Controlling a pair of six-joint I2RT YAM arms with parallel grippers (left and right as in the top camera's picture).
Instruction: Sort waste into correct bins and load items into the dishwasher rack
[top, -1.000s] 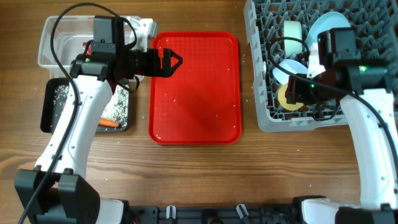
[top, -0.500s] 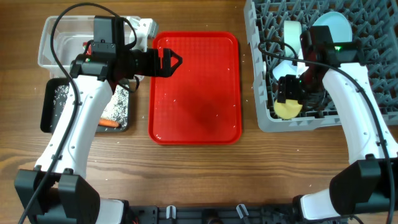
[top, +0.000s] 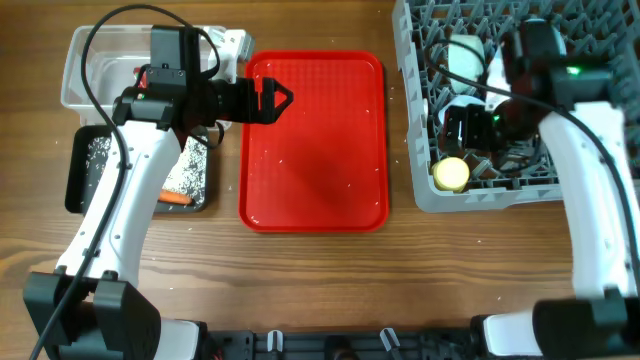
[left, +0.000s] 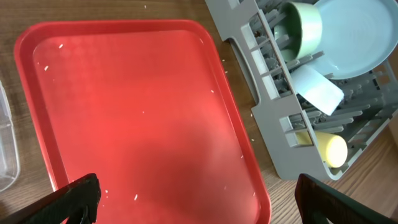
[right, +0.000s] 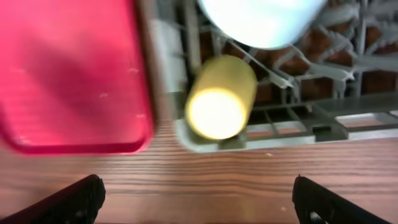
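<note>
The yellow cup (top: 450, 173) stands upside down in the front-left corner of the grey dishwasher rack (top: 430, 197). It also shows in the right wrist view (right: 221, 99) and the left wrist view (left: 329, 148). My right gripper (top: 466, 128) is open and empty just above and behind the cup. The pale-green bowl (top: 465, 50) and the light-blue plate (left: 354, 37) stand at the back of the rack. My left gripper (top: 275, 100) is open and empty over the far-left part of the red tray (top: 315, 190). The spoon is not visible.
The clear tub (top: 90, 70) is at the far left. The black tray (top: 80, 180) in front of it holds rice, and a carrot (top: 175, 199) lies at its front edge. A few rice grains dot the red tray.
My right gripper has let go of the yellow cup in the rack's front-left corner and drawn back from it. The left arm has not moved.
</note>
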